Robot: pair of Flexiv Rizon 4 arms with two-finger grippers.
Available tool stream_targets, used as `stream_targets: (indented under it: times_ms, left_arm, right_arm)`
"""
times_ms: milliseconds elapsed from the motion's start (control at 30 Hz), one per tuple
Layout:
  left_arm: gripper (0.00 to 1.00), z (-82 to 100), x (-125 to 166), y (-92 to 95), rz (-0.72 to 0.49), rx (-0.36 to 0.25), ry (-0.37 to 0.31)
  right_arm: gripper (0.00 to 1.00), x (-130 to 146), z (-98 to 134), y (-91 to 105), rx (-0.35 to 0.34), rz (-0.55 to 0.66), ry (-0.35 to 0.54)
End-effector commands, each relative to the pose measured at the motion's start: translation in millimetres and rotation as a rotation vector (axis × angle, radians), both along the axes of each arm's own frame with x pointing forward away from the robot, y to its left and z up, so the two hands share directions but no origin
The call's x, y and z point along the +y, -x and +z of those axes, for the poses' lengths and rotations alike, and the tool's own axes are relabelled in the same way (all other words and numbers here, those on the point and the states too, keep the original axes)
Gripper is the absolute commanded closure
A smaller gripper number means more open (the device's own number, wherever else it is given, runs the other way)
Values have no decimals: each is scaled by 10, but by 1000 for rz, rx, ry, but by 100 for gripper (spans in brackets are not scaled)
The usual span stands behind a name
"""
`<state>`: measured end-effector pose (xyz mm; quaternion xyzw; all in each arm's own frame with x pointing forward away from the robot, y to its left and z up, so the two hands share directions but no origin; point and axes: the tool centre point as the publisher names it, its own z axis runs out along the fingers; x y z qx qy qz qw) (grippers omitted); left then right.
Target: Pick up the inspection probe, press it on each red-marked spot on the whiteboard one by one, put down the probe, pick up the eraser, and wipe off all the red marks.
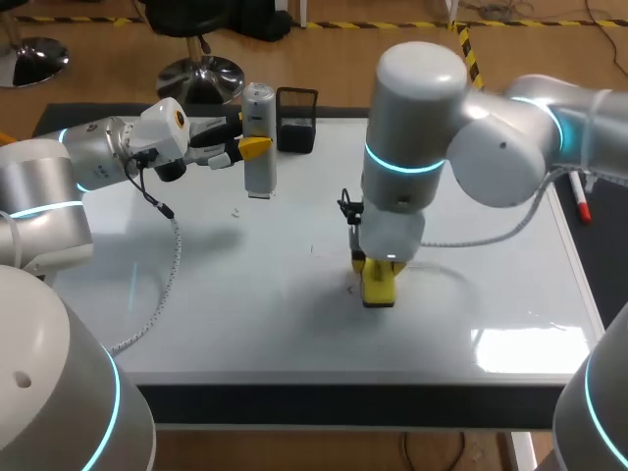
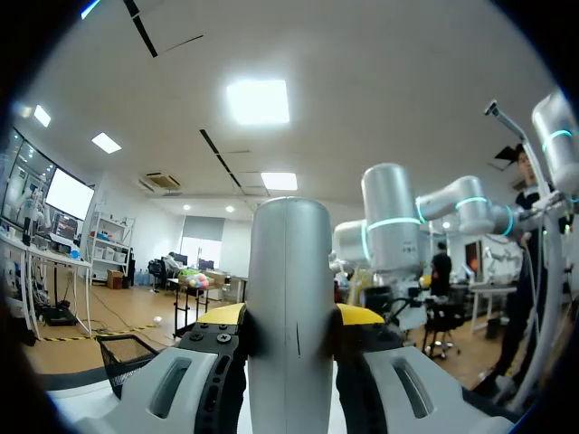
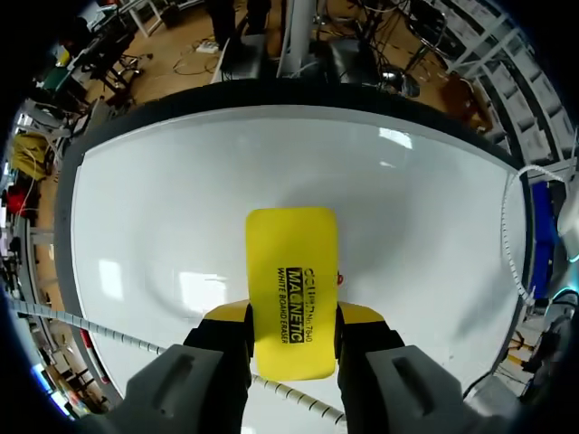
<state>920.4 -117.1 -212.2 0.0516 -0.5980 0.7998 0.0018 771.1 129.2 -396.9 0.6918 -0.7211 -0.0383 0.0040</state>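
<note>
The left claw (image 2: 291, 315) is clamped on the inspection probe (image 1: 260, 137), which stands upright at the far side of the whiteboard (image 1: 216, 294), near a black mesh basket (image 1: 296, 120). Hold it there, clear of the wipe path.

The right claw (image 3: 293, 314) is clamped on the yellow eraser (image 3: 291, 262), face down near the board's middle. Keep the eraser flat and pressed, then sweep it over the small red mark (image 3: 340, 278) just beside its edge.

Any mark under the eraser is hidden. Whether the probe's base touches the board cannot be made out.

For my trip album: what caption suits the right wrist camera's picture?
Right gripper clamps the yellow eraser over the whiteboard, a small red mark at its edge.
</note>
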Motion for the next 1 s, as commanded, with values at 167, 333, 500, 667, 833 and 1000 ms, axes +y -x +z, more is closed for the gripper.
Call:
stream_targets:
  times_ms: [167,333,500,667,833,1000]
  left_arm:
    - [100,4,-5,0,2,-2,1]
    - [100,4,-5,0,2,-2,1]
    - [100,4,-5,0,2,-2,1]
    - [100,4,-5,0,2,-2,1]
    - [100,4,-5,0,2,-2,1]
    - [100,4,-5,0,2,-2,1]
  right_arm:
    - [100,235,149,75,-7,49,-14]
    - [100,420,-1,109,9,77,-21]
    - [100,569,-142,128,7,102,-19]
    - [100,676,-255,125,0,131,1]
    - [100,704,-314,116,3,139,10]
    - [100,690,-386,130,10,141,12]
